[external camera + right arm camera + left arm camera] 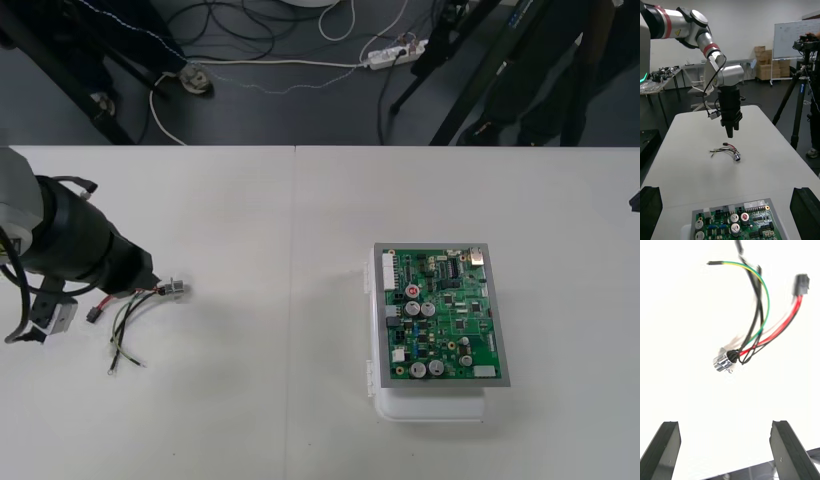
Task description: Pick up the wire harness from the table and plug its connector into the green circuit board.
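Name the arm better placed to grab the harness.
Left: the left gripper hangs open close above the harness; the right gripper waits by the board, far off.

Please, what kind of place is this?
Probably a robotics lab bench: a light table holds a green circuit board and a wire harness, the left pincer hovers near the harness, and cables lie on the floor behind.

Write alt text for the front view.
The left gripper hangs next to the wire harness, which lies loose on the light table at the robot's left, its round metal socket pointing toward the middle. The green circuit board sits on its white base farther right, apart from the harness.
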Action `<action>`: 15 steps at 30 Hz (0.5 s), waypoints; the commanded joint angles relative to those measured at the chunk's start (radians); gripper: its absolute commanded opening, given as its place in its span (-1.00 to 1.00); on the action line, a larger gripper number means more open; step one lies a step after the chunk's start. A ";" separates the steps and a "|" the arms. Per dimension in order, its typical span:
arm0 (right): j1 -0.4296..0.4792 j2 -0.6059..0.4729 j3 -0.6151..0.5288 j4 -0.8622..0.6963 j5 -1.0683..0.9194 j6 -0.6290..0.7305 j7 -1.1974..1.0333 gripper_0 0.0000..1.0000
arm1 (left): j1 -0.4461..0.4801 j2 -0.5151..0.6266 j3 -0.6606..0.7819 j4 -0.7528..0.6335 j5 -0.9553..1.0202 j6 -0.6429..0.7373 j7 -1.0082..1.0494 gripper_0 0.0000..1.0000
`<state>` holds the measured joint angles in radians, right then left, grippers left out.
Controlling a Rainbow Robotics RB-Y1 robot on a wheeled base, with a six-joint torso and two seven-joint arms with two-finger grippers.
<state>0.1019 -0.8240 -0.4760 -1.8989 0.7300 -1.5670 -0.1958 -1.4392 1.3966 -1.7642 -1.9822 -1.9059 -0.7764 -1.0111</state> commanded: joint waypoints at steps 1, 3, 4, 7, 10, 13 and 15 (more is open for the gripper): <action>0.028 0.013 0.002 -0.025 -0.003 -0.004 0.059 1.00 | -0.102 -0.079 -0.054 0.011 -0.084 0.039 0.031 0.39; 0.028 0.020 0.002 -0.025 -0.017 -0.004 0.052 1.00 | -0.112 -0.099 -0.066 0.014 -0.122 0.037 0.026 0.39; 0.028 0.023 0.002 -0.025 -0.017 -0.004 0.047 1.00 | -0.113 -0.108 -0.069 0.019 -0.131 0.037 0.023 0.40; 0.027 0.028 0.004 -0.025 -0.018 -0.004 0.047 1.00 | -0.122 -0.142 -0.098 0.037 -0.154 0.036 0.014 0.39; 0.027 0.031 0.014 -0.025 -0.018 -0.004 0.053 1.00 | -0.150 -0.183 -0.146 0.057 -0.159 0.036 0.006 0.39; 0.025 0.039 0.028 -0.025 -0.018 -0.004 0.055 1.00 | -0.167 -0.211 -0.170 0.072 -0.162 0.036 -0.003 0.40; 0.024 0.046 0.031 -0.025 -0.018 -0.004 0.053 1.00 | -0.167 -0.214 -0.169 0.080 -0.162 0.034 -0.006 0.46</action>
<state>0.1122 -0.7961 -0.4671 -1.8996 0.7281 -1.5670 -0.1401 -1.5502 1.2096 -1.9162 -1.9187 -2.0578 -0.7751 -1.0111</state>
